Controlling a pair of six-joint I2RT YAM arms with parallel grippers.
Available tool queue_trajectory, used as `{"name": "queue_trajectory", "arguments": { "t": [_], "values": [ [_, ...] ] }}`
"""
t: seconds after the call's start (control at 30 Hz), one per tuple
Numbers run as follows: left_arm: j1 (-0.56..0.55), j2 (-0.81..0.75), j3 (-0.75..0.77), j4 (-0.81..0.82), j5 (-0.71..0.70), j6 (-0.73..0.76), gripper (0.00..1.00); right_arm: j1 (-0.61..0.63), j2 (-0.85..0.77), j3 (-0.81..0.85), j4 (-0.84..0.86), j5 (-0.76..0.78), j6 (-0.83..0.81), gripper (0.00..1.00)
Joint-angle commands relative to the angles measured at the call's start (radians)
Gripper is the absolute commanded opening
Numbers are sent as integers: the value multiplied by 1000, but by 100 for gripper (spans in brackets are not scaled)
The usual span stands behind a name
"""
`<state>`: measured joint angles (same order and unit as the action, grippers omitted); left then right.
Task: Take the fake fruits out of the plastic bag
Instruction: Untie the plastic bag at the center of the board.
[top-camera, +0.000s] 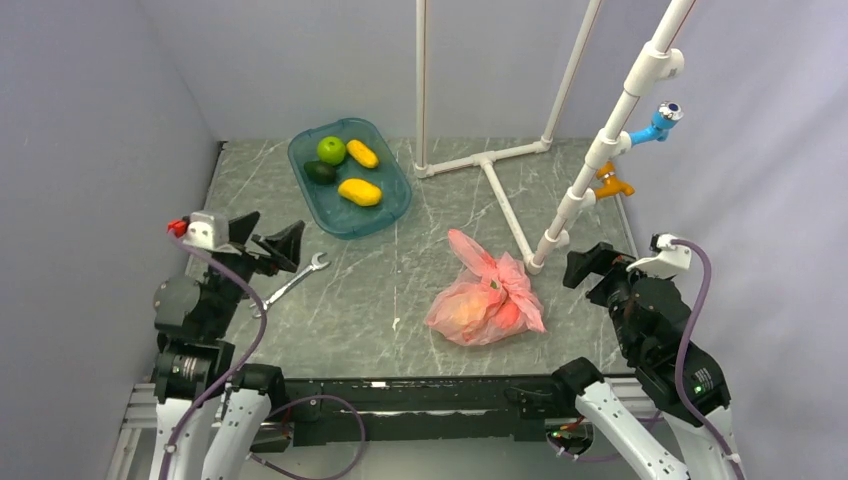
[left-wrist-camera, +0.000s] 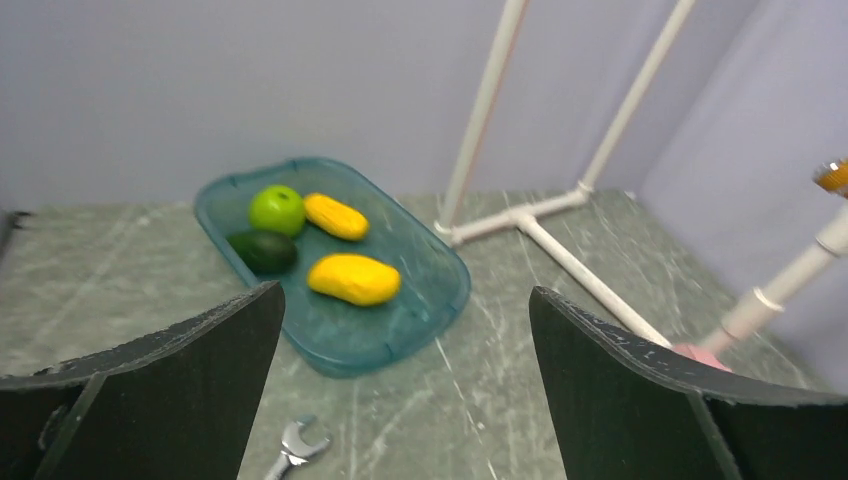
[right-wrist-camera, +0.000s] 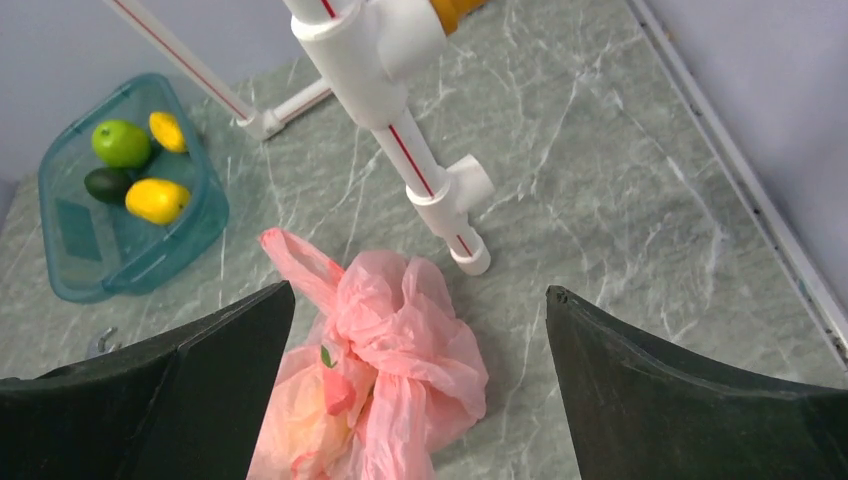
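The pink plastic bag (top-camera: 487, 297) lies crumpled and knotted at the table's front right, also in the right wrist view (right-wrist-camera: 400, 340). A red-and-yellow peach (top-camera: 468, 312) shows through its skin (right-wrist-camera: 300, 400). Two yellow-orange oblong fruits (top-camera: 360, 191) (top-camera: 362, 153) lie in the teal tray (top-camera: 395, 215) at the back left. My right gripper (top-camera: 590, 262) is open and empty, right of the bag and above it (right-wrist-camera: 420, 292). My left gripper (top-camera: 270, 238) is open and empty at the left, facing the tray (left-wrist-camera: 405, 295).
A green apple (top-camera: 331, 150) and a dark avocado (top-camera: 320, 172) share the tray. A metal wrench (top-camera: 295, 282) lies by the left gripper. A white PVC pipe frame (top-camera: 500, 190) stands behind the bag, with a slanted pipe (top-camera: 590, 170) bearing blue and orange taps.
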<state>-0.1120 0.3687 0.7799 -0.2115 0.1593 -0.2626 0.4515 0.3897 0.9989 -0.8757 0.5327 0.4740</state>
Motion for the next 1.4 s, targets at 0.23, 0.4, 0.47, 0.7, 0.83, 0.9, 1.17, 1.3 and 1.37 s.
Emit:
{"name": "queue_trajectory", "arguments": {
  "t": [0.23,0.4,0.47,0.7,0.83,0.9,1.17,1.3,1.37],
  "values": [
    [-181,379,-8,47,301,-54,99,1,187,-19,-87,-162,108,100],
    [-448,678,143,33,270,1,99,0,292,5,-142,-240,174,100],
    [-547,810,247,-9,262,42,99,0,323,11,-171,-268,212,100],
    [-772,1218,598,-202,236,248,96,0,291,-86,-159,-249,402,100],
    [-828,1324,644,-211,214,329,93,1,257,-118,-99,-348,296,100],
    [-839,1346,620,-174,201,337,91,1,261,-113,-87,-385,253,100],
    [-897,1399,594,-128,149,308,90,1,283,-167,5,-461,235,100],
    [-943,1410,617,-145,168,313,88,0,333,-183,31,-464,218,91],
    [-948,1391,610,-134,178,306,88,1,351,-196,54,-443,217,87]
  ]
}}
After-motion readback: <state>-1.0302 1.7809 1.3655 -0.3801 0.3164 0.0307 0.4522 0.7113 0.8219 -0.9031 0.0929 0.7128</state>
